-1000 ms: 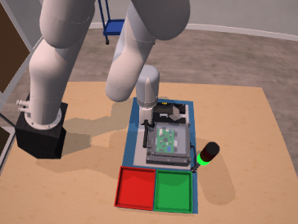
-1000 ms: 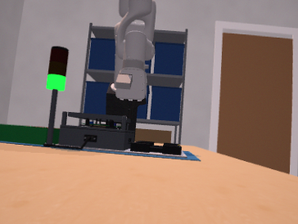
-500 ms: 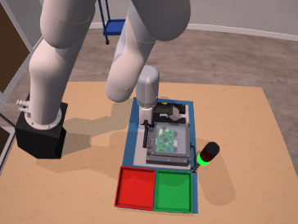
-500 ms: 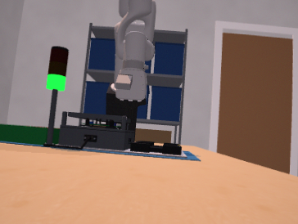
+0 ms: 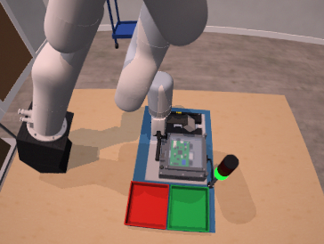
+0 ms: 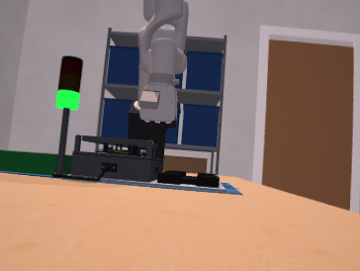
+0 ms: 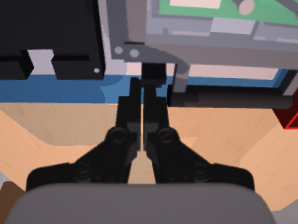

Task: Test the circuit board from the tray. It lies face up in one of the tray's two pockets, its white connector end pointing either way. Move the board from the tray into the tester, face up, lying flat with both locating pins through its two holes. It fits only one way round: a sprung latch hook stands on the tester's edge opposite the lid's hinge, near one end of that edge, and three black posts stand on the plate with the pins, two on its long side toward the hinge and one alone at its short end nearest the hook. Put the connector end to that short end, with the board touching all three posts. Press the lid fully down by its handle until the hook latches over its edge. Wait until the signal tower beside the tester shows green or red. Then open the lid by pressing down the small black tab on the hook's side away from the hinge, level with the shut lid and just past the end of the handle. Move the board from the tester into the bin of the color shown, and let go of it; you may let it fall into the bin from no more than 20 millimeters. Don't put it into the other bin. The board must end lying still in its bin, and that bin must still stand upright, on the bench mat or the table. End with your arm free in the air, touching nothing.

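The green circuit board (image 5: 180,153) lies face up in the dark tester (image 5: 183,156), seen through the lid over it. The signal tower (image 5: 224,168) beside the tester shows green, as it also does in the exterior view (image 6: 68,98). My gripper (image 7: 142,93) is shut and empty, pointing down, with its fingertips at the small black tab (image 7: 153,74) of the grey latch hook (image 7: 150,52). The black lid handle (image 7: 227,96) runs off to the right of the tab. I cannot tell whether the lid is latched.
The black tray (image 5: 182,120) stands behind the tester on the blue mat. The red bin (image 5: 147,205) and the green bin (image 5: 189,207) stand side by side in front of the tester. The arm's base (image 5: 44,142) is at the table's left.
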You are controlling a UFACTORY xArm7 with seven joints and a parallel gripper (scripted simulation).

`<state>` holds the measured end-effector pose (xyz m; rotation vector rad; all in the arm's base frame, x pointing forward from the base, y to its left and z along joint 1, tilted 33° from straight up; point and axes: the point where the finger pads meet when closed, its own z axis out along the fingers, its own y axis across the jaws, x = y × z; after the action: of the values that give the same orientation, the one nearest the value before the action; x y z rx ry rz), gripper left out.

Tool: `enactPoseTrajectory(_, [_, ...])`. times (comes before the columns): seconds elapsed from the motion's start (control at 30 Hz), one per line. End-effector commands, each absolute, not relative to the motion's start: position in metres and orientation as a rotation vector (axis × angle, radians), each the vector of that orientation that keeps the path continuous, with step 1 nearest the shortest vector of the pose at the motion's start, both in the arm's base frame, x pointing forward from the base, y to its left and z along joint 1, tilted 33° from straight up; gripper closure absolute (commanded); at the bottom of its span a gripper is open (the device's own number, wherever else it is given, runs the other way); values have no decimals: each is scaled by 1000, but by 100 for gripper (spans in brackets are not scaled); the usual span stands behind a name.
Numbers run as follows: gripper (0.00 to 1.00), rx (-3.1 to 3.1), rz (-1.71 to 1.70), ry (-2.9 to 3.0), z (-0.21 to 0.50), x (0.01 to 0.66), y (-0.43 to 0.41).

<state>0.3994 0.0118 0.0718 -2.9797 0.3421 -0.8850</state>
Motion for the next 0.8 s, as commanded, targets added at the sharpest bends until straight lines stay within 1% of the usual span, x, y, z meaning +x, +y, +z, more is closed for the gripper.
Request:
enactPoseTrajectory(0.0, [100, -2978, -890, 342, 73, 401, 12])
enactPoseTrajectory(0.77, [100, -2978, -890, 342, 75, 399, 12])
